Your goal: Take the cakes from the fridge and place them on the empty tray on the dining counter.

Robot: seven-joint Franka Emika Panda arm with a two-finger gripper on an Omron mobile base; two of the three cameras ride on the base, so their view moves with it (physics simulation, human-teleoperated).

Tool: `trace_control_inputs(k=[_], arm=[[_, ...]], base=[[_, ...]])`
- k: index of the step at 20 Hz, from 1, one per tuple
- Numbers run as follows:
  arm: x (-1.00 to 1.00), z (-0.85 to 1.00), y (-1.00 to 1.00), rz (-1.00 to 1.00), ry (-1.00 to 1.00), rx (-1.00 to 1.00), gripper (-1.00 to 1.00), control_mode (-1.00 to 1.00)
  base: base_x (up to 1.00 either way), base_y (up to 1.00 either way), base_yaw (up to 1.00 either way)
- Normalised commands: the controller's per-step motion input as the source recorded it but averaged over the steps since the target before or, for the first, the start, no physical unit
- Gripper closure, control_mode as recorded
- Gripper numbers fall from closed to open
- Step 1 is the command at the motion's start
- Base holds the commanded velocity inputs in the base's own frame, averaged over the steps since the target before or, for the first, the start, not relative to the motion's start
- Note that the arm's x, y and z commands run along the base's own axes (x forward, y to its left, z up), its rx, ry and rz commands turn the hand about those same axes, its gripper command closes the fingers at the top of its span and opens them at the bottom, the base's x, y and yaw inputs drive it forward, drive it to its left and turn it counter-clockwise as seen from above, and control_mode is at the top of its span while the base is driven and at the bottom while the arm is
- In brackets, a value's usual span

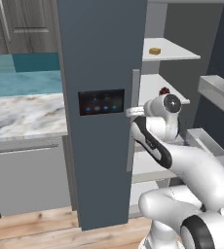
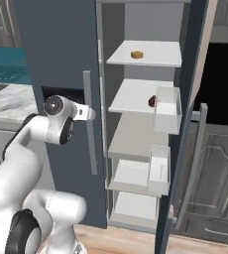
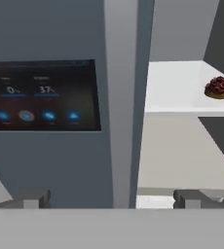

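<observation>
Cakes, two of them, sit inside the fridge (image 2: pixel 61 59), whose right door stands swung open. One yellow-orange cake (image 2: pixel 137 54) rests on the top shelf (image 2: pixel 160 57), toward twelve o'clock in the right base view. One dark red-brown cake (image 3: pixel 218 88) lies on the second shelf (image 3: pixel 172 90), at about two o'clock in the hand view and partly behind a clear door bin (image 2: pixel 168 110) in the right base view. I count five pale shelves in the open compartment and two clear bins on the open door. The closed left door carries one black control panel (image 3: pixel 41 95) with blue lights and one long grey handle (image 2: pixel 90 124). The fingers (image 3: pixel 113 198) stand spread as wide as they go, holding nothing, with the handle rising between the two tips and the hand close in front of the closed door. At nine o'clock in the left base view lies a marbled worktop (image 1: pixel 24 114) under a teal backsplash.
</observation>
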Motion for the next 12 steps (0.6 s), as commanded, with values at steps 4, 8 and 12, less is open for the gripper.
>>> trace_control_inputs(k=[4, 8, 12], arm=[[0.57, -0.09, 0.0, 0.0, -0.02, 0.0, -1.0, -1.0], [0.61, -0.09, -0.05, 0.0, -0.07, 0.0, -1.0, -1.0], [0.6, -0.07, -0.05, 0.0, -0.07, 0.0, -1.0, -1.0]], base=[[0.0, 0.0, 0.0], [0.0, 0.0, 0.0], [0.0, 0.0, 0.0]])
